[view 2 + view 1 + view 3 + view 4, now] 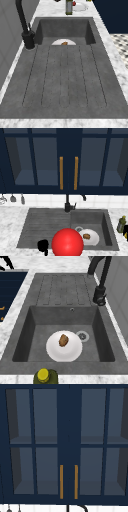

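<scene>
Front view: left hand (43, 245) at the sink's near edge, low left, dark and compact; whether its fingers are spread or curled cannot be told. Just to its right sits a large red sphere (67, 243), in front of the basin. Sink (45, 223) is dark grey stone, ribbed draining board at left, basin at right. White plate (64, 346) lies on the basin floor beside the drain (82, 336), with a small brown food piece (63, 340) on it. Black faucet (67, 203) stands at the back rim. Countertop (10, 223) is pale marble; a green bottle (121, 224) stands at right. Navy glass-front wall cabinet (67, 441) has two brass handles (61, 481).
</scene>
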Controlling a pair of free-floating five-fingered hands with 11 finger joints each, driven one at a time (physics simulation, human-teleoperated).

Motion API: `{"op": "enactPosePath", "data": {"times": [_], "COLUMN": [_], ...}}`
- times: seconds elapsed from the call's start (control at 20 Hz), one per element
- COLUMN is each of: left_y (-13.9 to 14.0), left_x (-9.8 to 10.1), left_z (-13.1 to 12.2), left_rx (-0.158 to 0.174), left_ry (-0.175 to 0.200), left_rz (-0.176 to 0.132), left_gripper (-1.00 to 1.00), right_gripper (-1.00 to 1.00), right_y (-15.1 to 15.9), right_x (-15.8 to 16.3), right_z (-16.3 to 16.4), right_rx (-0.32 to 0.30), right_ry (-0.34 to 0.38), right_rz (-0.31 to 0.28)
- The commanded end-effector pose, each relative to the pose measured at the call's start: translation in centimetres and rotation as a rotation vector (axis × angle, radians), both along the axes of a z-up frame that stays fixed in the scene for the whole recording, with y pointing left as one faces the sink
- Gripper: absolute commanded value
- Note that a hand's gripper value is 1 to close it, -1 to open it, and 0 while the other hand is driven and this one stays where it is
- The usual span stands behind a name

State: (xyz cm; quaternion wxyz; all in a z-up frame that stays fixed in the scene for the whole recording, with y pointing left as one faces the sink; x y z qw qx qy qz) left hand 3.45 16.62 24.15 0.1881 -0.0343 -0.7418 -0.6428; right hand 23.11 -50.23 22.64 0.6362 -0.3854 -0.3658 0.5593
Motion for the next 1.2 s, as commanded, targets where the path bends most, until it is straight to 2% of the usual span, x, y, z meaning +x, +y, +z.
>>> {"op": "enactPosePath", "data": {"times": [0.0, 0.25, 0.5, 0.9, 1.0, 1.15], "left_y": [0.0, 0.0, 0.0, 0.0, 0.0, 0.0], "left_x": [0.0, 0.0, 0.0, 0.0, 0.0, 0.0], "left_z": [0.0, 0.0, 0.0, 0.0, 0.0, 0.0], "left_rx": [0.000, 0.000, 0.000, 0.000, 0.000, 0.000], "left_ry": [0.000, 0.000, 0.000, 0.000, 0.000, 0.000], "left_rz": [0.000, 0.000, 0.000, 0.000, 0.000, 0.000], "left_gripper": [0.00, 0.00, 0.00, 0.00, 0.00, 0.00], "right_gripper": [1.00, 1.00, 1.00, 1.00, 1.00, 1.00], "right_y": [2.5, 5.8, 8.8, 14.3, 15.1, 17.1], "right_x": [0.0, -0.3, -1.3, -2.3, -2.3, -2.6], "right_z": [1.2, 2.5, 2.8, 3.8, 4.3, 4.3], "right_rx": [0.023, 0.042, 0.047, 0.064, 0.076, 0.086], "right_ry": [0.045, 0.062, 0.040, 0.026, 0.057, 0.033], "right_rz": [0.011, 0.007, 0.023, 0.012, 0.035, 0.037]}}
